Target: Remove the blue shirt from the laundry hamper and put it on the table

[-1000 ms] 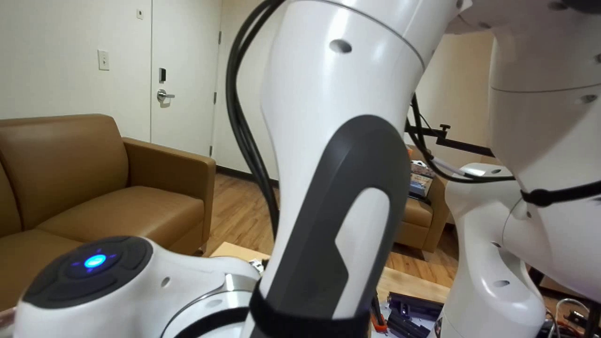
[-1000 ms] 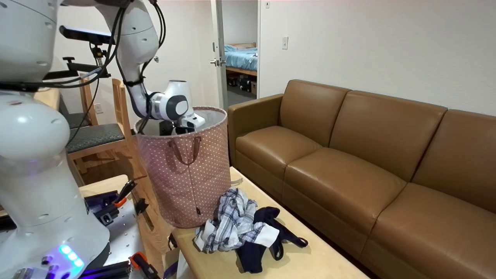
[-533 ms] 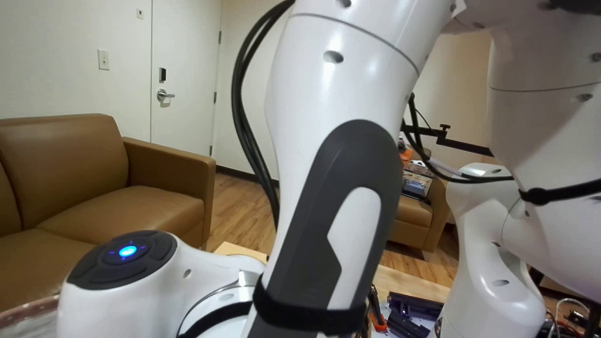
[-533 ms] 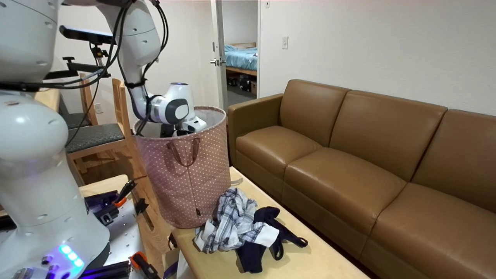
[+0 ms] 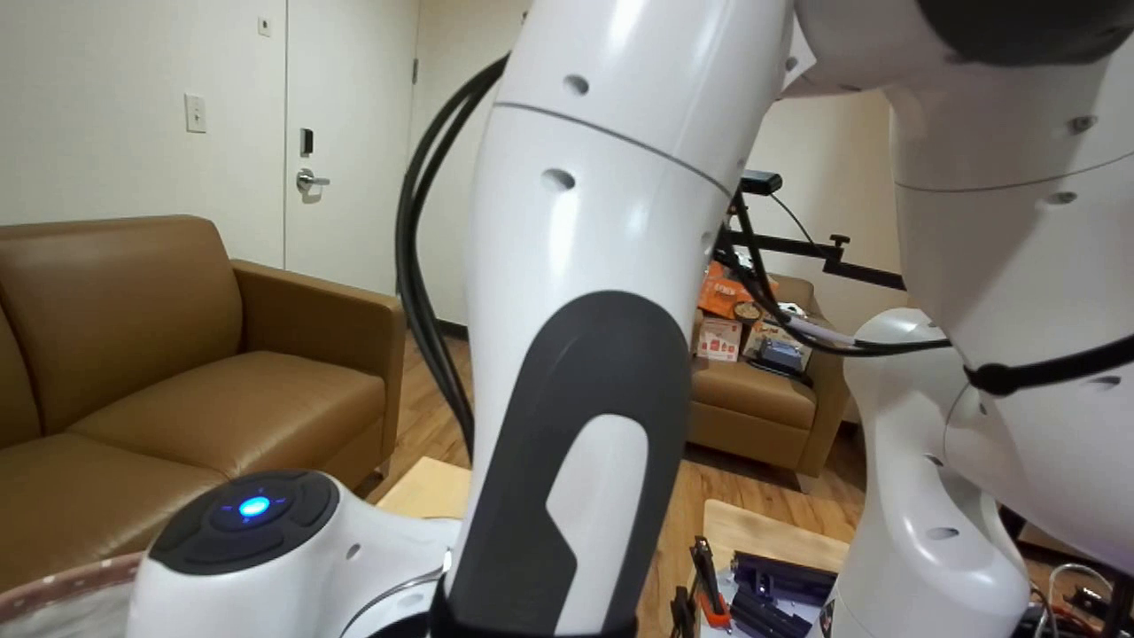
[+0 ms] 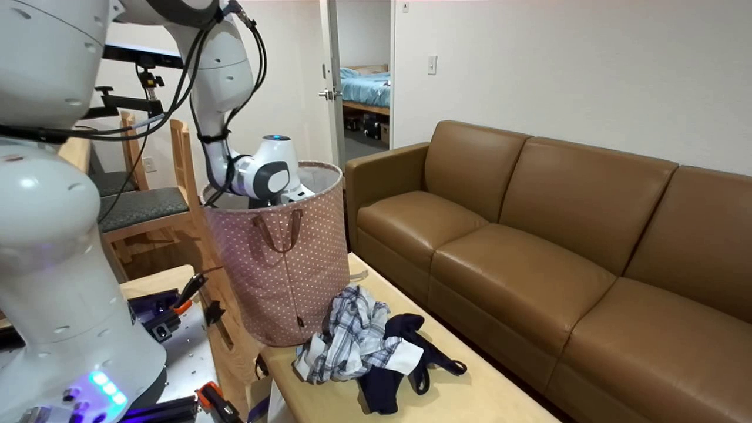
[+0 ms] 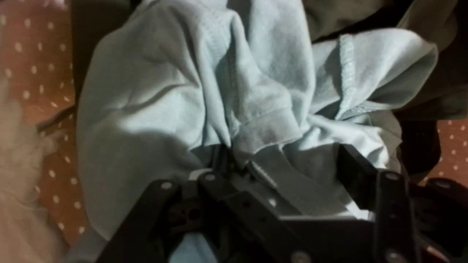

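Note:
The laundry hamper (image 6: 320,252) is a tall round pink bin with white dots, standing at the end of the light wood table (image 6: 464,399). Its rim shows low in an exterior view (image 5: 66,585), and its dotted wall shows in the wrist view (image 7: 44,109). The blue shirt (image 7: 146,84) is a crumpled pale grey-blue cloth inside the hamper, seen only in the wrist view. My gripper (image 7: 281,157) is down in the hamper, fingers apart, right against the shirt with folds of cloth between them. The hamper wall hides the fingers in one exterior view.
A plaid shirt (image 6: 352,341) and a dark navy garment (image 6: 385,388) lie on the table beside the hamper. A brown sofa (image 6: 505,252) runs along the table. Other cloth (image 7: 18,182) lies in the hamper. Tools (image 5: 709,585) lie near the robot base.
The arm has moved down, and the wrist sits deeper in the hamper. It has shifted slightly to the right in an exterior view. The clothes on the table have not moved.

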